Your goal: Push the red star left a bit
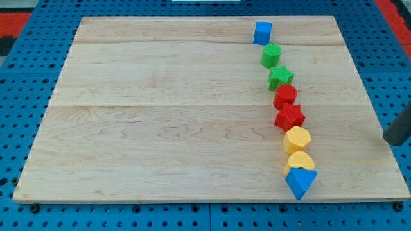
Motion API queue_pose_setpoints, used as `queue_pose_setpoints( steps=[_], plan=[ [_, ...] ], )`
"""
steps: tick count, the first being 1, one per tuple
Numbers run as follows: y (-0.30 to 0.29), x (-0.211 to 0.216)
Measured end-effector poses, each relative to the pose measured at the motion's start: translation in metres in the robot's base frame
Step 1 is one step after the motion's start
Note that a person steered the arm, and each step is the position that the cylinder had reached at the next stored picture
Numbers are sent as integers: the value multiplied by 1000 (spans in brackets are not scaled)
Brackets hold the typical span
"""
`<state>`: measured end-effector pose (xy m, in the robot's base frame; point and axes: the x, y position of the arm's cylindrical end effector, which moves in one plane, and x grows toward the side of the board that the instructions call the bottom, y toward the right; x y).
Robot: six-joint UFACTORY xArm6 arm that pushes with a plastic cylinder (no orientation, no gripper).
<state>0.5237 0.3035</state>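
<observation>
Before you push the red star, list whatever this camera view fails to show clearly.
- My tip: only part of the dark rod shows at the view's right edge, right of the wooden board; the frame cuts it off, so its very end is uncertain.
- Yellow heart-shaped block: its lower part is covered by the blue triangular block.
- Red star block and the red block above it: they touch or overlap; I cannot tell which.

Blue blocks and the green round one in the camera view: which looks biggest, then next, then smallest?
1. Blue triangle block, biggest, though it sits nearest the view's bottom, so closeness may help.
2 and 3. Blue cube and green round block look alike; no ranking.
</observation>
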Motion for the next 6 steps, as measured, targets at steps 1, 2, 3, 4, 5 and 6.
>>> queue_pose_setpoints(
  steps=[1, 2, 3, 4, 5, 6],
  plan=[
    [0, -5],
    [-24, -15],
    [-82, -19],
    [-98, -35],
    [-123, -53],
    [-178, -44]
  ],
)
